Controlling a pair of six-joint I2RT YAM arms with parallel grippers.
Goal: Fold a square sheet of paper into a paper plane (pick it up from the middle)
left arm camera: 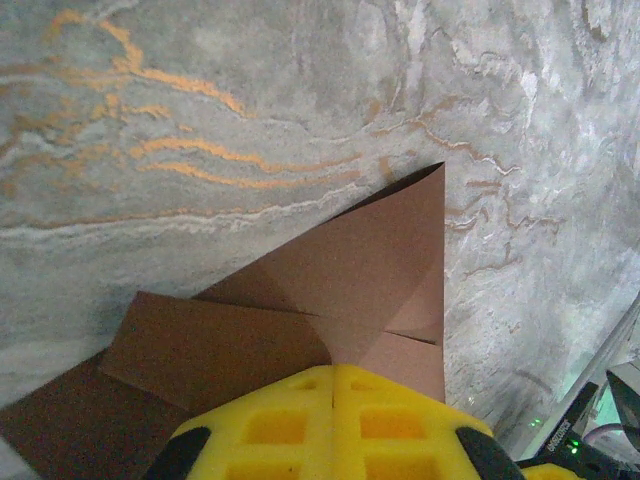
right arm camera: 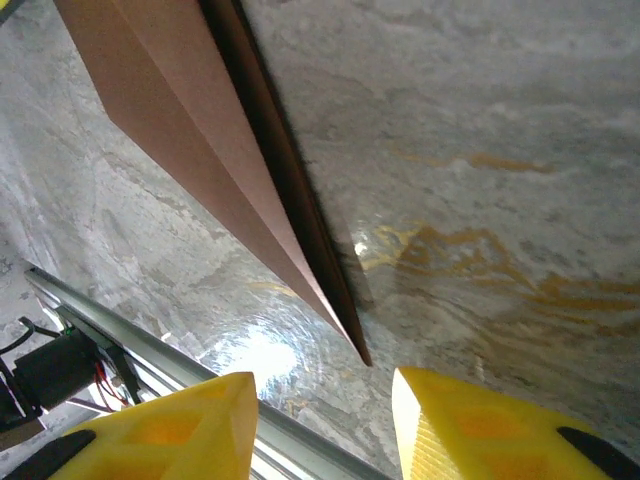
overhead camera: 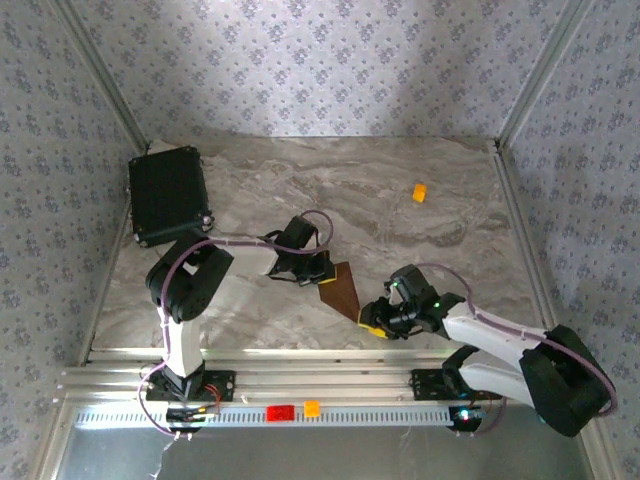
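Grey marbled bench (overhead camera: 400, 230) between floral-papered walls (overhead camera: 330, 60). The left tool (left arm camera: 333, 385), closed, presses folded brown paper (left arm camera: 350, 270); the right tool (right arm camera: 325, 400) stands parted near its tip.

White-black arms (overhead camera: 182, 345), yellow fingers (right arm camera: 170, 430), lilac cables (overhead camera: 240, 240)

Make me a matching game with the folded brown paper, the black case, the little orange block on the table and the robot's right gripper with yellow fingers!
Things:
1. folded dark brown paper sheet
2. black rectangular case
3. small orange block
4. right gripper with yellow fingers

Places or states:
A. far left corner of the marble table
B. open, nothing between its fingers
C. flat in the middle, towards the near edge
D. alone on the far right part

Pairs: 1-C, 2-A, 3-D, 4-B
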